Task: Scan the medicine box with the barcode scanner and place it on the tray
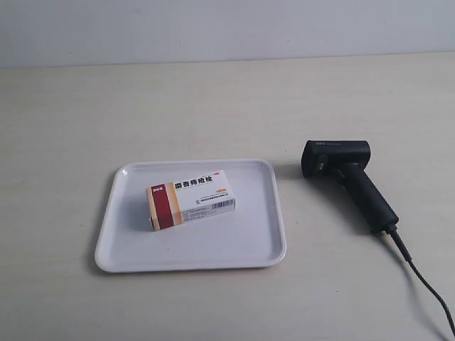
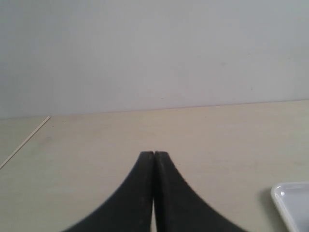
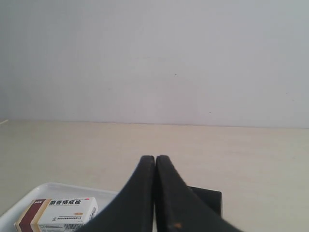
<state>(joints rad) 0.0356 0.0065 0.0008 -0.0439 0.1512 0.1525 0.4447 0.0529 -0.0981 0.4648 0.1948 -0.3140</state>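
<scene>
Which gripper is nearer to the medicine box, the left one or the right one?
Right. The right gripper sees the medicine box close below it on the tray. The left gripper sees only a tray corner, no box.

Beige table (image 1: 213, 99); seemingly bare pale wall (image 1: 213, 28)

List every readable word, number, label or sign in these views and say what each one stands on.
medicine box, top face: a row of large Chinese characters on a white ground; blurred, I cannot quote them with confidence.
medicine box, side face: a barcode and lines of small print; too small to read.
medicine box, red band: a small label; unreadable.
barcode scanner, head: a faint pale marking; unreadable.
tray: no text visible.
</scene>
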